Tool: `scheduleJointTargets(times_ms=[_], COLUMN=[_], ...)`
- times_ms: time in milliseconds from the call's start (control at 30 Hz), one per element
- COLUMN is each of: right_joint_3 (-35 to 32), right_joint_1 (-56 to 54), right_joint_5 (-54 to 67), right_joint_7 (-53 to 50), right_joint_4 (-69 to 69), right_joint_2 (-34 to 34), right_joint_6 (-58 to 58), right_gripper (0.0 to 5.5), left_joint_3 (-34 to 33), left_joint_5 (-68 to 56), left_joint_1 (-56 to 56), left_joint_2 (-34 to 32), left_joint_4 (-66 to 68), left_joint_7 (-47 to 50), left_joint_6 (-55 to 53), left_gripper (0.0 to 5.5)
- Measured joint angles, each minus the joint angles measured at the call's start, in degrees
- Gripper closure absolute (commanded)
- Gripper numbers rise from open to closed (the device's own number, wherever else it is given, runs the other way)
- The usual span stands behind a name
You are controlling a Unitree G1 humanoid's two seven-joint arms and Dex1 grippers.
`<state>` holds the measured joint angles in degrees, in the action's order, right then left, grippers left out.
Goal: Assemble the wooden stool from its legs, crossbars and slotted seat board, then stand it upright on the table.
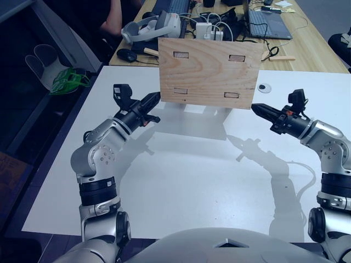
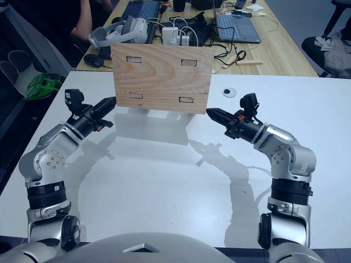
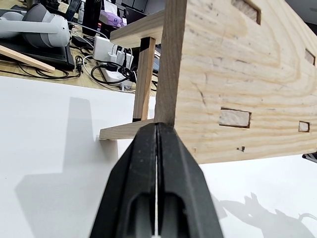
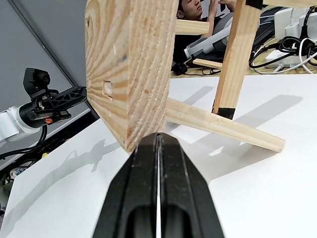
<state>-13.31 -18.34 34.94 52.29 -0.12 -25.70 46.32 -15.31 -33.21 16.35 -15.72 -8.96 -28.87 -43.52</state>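
The wooden stool is held up on its side over the back of the white table (image 1: pixel 186 186). Its slotted seat board (image 1: pixel 208 74) faces me, with leg ends showing in the slots. Behind the board, a leg (image 3: pixel 144 79) and a crossbar (image 3: pixel 124 131) are clear of the table. My left gripper (image 1: pixel 155 98) is shut, its tip against the board's lower left edge (image 3: pixel 171 64). My right gripper (image 1: pixel 256 108) is shut too, its tip at the board's lower right corner (image 4: pixel 131 64). Together they hold the stool between their tips.
A wooden desk (image 1: pixel 307 52) behind the table carries a headset (image 1: pixel 151 26), laptops, cables and a power strip. A round cable port (image 1: pixel 265 87) sits at the table's back right. A green object (image 1: pixel 68 80) lies off the left edge.
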Motion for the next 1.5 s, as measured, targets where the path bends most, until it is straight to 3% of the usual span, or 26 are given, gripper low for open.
scheduleJointTargets(times_ms=[1500], right_joint_3=[-2.68], right_joint_1=[-3.12], right_joint_5=[6.81], right_joint_7=[-5.30], right_joint_4=[-1.77], right_joint_2=[1.63], right_joint_6=[0.20], right_gripper=[5.50], left_joint_3=[-2.69], left_joint_5=[-6.36], left_joint_1=[3.48], left_joint_2=[0.66], left_joint_4=[-1.15], left_joint_7=[2.82], left_joint_6=[2.99], left_gripper=[5.48])
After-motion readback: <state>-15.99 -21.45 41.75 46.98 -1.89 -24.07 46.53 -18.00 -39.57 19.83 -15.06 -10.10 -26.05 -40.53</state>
